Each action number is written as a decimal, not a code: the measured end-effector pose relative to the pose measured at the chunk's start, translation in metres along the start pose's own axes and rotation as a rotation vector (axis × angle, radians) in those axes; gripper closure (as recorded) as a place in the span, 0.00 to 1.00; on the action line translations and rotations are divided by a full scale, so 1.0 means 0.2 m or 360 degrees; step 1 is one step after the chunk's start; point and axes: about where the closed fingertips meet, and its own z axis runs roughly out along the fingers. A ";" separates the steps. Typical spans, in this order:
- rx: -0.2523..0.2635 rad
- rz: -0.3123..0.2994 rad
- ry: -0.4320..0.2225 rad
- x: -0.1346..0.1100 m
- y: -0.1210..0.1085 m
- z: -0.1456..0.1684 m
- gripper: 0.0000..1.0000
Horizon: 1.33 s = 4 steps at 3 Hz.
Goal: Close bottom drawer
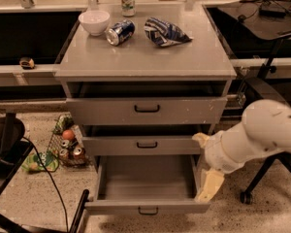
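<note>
The bottom drawer (146, 208) of the grey cabinet (145, 57) is pulled far out. Its plain grey interior (148, 176) is empty and its short front panel carries a small dark loop handle (148, 210). My gripper (205, 162) hangs at the drawer's right side, just beside its right wall and front corner. Its cream fingers are spread apart, one (201, 139) up by the middle drawer's right end, the other (210, 183) down by the bottom drawer's right front corner. It holds nothing. The middle drawer (146, 145) and top drawer (146, 110) stand slightly out.
On the cabinet top are a white bowl (95, 21), a tipped blue can (120, 32), an upright can (127, 0) and a crumpled chip bag (165, 32). A wire basket (67, 147) of cans and fruit sits on the floor at left, with a cable (48, 174). A chair base (262, 178) is at right.
</note>
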 end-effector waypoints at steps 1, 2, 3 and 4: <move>-0.0101 -0.0025 -0.0123 0.06 0.06 0.33 0.00; -0.0101 -0.0025 -0.0122 0.06 0.07 0.33 0.00; -0.0153 -0.0030 -0.0036 0.19 0.09 0.53 0.00; -0.0223 0.0017 -0.0066 0.39 0.14 0.81 0.00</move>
